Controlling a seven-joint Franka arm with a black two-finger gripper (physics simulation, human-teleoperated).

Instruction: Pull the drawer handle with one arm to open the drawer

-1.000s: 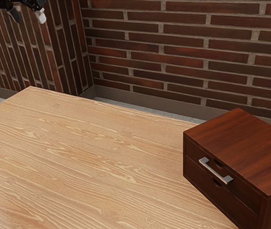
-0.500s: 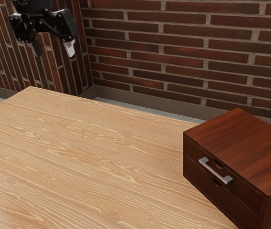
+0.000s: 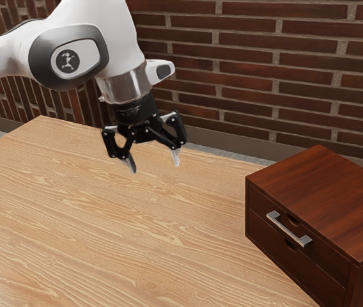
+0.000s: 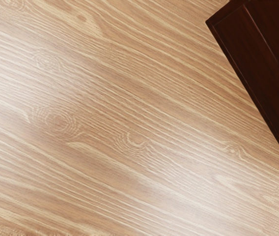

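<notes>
One arm (image 3: 66,51) in from exterior view's upper left. Gripper (image 3: 154,165) hovers over table (image 3: 73,224), fingers spread apart, nothing btwn them. Drawer handle (image 3: 289,228) on front of dark wood cabinet (image 3: 325,182), exterior view's lower right, well apart from gripper. Drawer (image 3: 325,252) flush w/ cabinet, closed. Wrist view: cabinet corner (image 4: 262,64).

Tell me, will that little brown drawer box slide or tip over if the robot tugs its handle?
Probably no tipping: the drawer box is low and wide. It might slide a bit, since it sits on a smooth table. The metal handle looks stiff, so it shouldn't bend.
</notes>
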